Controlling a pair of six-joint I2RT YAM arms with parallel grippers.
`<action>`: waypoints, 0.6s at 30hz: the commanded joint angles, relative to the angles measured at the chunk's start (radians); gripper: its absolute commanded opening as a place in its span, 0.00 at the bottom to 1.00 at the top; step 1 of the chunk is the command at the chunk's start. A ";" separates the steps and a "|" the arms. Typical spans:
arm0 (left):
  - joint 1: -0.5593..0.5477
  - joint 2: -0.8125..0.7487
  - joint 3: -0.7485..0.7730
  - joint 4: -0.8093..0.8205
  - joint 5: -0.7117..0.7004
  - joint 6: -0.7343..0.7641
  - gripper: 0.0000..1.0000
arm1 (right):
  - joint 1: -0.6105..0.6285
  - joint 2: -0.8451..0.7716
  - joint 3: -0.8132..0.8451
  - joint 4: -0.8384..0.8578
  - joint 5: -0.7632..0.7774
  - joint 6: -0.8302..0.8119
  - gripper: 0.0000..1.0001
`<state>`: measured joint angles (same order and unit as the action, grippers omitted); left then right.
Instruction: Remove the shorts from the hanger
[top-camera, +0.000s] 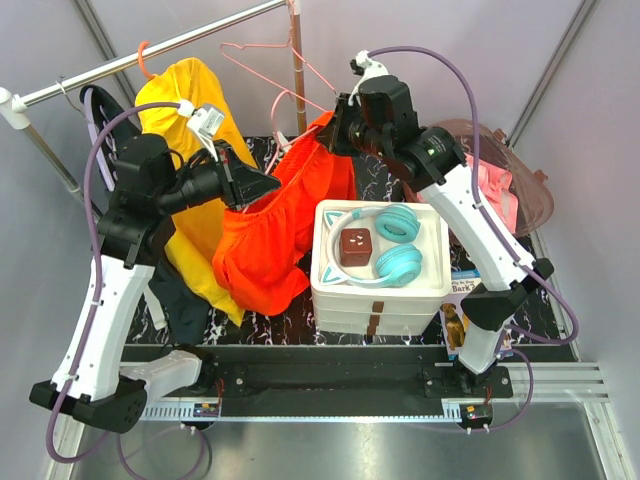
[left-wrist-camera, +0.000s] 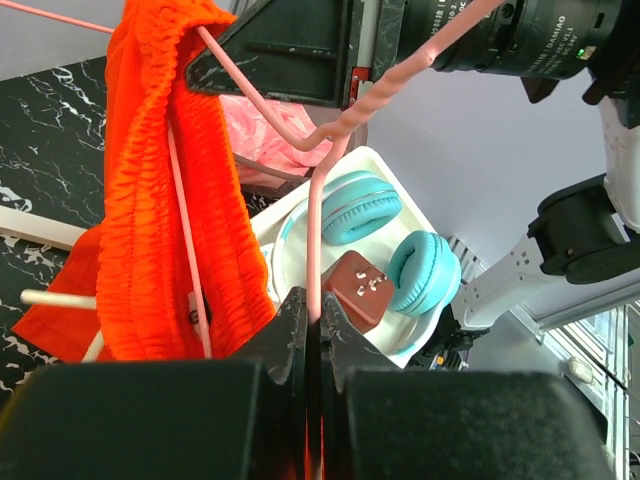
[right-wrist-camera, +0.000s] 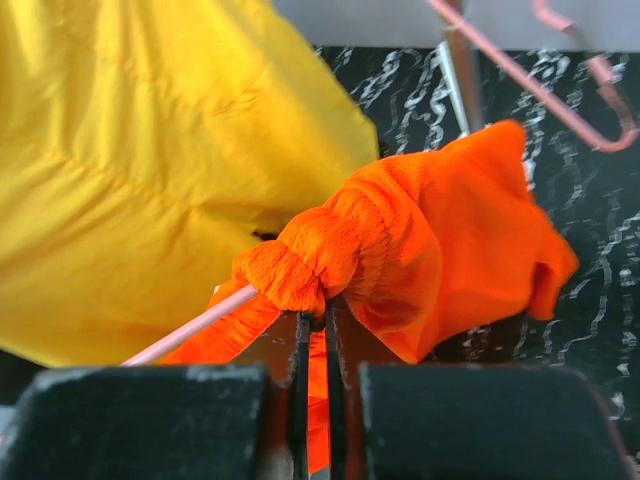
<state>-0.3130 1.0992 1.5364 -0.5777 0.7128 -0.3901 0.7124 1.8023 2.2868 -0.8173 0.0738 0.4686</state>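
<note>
Orange shorts (top-camera: 268, 245) hang bunched over the pink wire hanger (left-wrist-camera: 317, 230), between the two arms and beside the white tray (top-camera: 345, 305). The left gripper (left-wrist-camera: 313, 325) is clamped tight on the hanger's wire. The right gripper (right-wrist-camera: 313, 335) pinches the shorts' gathered waistband, fingers almost together.

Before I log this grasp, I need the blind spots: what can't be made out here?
Top external: right gripper fingertips, hidden by its wrist and the shorts.
Top external: dark garment, mostly under the yellow garment.
Top external: book title, partly covered by the white tray.
Right wrist: hanger wire, swallowed by bunched shorts.
</note>
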 joint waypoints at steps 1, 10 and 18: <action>-0.006 -0.036 0.033 0.095 0.042 0.026 0.00 | -0.024 -0.027 0.028 0.000 0.188 -0.036 0.00; -0.005 -0.094 0.001 0.055 0.022 0.083 0.00 | -0.244 -0.072 -0.052 -0.057 0.081 0.010 0.00; -0.005 -0.134 -0.004 0.120 -0.030 0.125 0.00 | -0.289 -0.074 -0.087 -0.065 -0.095 0.008 0.00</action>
<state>-0.3199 1.0595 1.5135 -0.5888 0.6815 -0.2897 0.4717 1.7493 2.2177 -0.8951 -0.0204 0.4976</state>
